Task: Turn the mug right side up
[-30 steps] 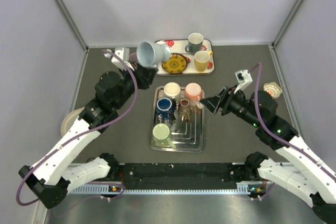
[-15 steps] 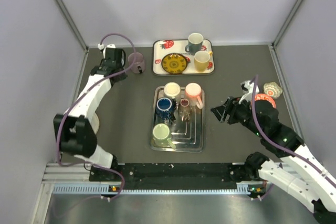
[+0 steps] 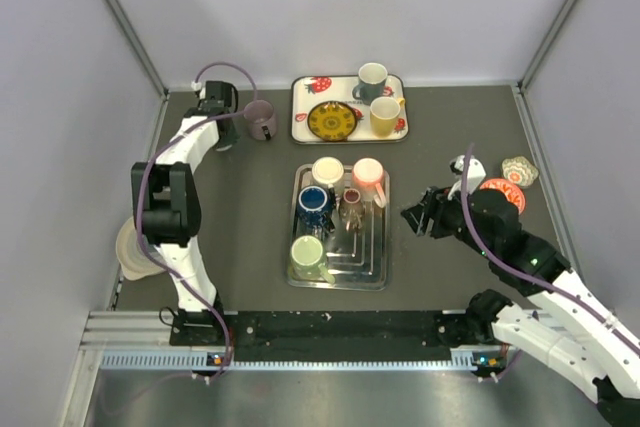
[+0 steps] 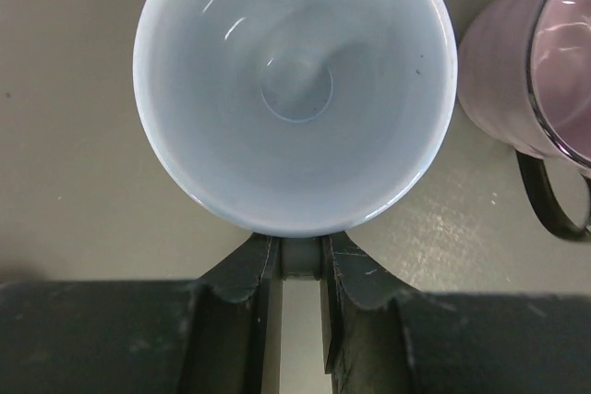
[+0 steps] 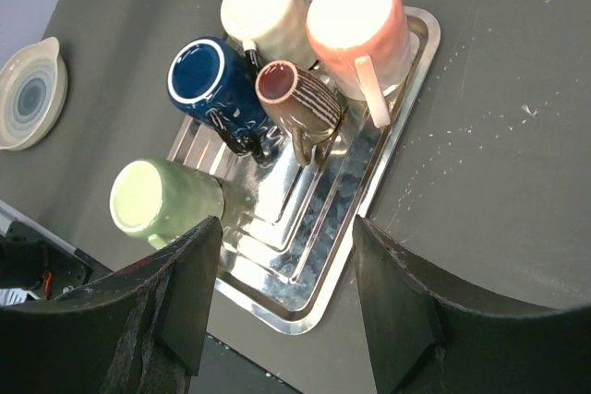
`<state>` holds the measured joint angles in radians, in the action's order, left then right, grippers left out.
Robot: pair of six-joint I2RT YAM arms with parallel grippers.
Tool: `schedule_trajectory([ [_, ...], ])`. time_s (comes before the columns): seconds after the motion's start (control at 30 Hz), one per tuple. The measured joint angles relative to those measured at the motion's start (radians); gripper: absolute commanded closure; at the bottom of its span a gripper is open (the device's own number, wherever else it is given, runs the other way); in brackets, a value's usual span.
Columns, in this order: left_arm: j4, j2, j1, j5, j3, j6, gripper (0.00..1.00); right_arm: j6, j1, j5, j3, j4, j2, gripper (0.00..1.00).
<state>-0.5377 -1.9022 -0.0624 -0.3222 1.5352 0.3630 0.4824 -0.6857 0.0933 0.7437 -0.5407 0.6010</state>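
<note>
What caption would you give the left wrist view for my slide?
Left end effector closed on a pale blue mug, its mouth toward the camera, with a purple mug beside it.

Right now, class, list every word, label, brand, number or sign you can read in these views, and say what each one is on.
No readable text in any view.
white tray: strawberry pictures only, no letters.
yellow plate: dark pattern, too small to tell if it holds writing.
pale blue mug: plain inside, no mark.
striped brown mug: stripes only.
</note>
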Motion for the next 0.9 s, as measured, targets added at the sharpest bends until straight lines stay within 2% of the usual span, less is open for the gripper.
schedule_trajectory([
  [0.53, 0.062, -0.19, 0.006, 0.045, 0.148, -0.014, 1.0, -0.004, 0.0, 0.021, 0.0, -0.002, 0.108, 0.41],
  [0.63, 0.064, -0.199, 0.006, 0.047, 0.156, -0.017, 0.88, -0.004, 0.0, 0.023, 0.0, -0.002, 0.109, 0.41],
  [0.67, 0.063, -0.201, 0.006, 0.048, 0.162, -0.018, 0.75, -0.004, 0.0, 0.023, 0.0, -0.002, 0.111, 0.41],
  [0.8, 0.064, -0.204, 0.007, 0.045, 0.165, -0.021, 0.51, -0.004, 0.0, 0.023, 0.0, -0.002, 0.125, 0.41],
  [0.9, 0.072, -0.204, 0.009, 0.04, 0.168, -0.017, 0.41, -0.004, 0.0, 0.023, 0.001, -0.002, 0.13, 0.41],
])
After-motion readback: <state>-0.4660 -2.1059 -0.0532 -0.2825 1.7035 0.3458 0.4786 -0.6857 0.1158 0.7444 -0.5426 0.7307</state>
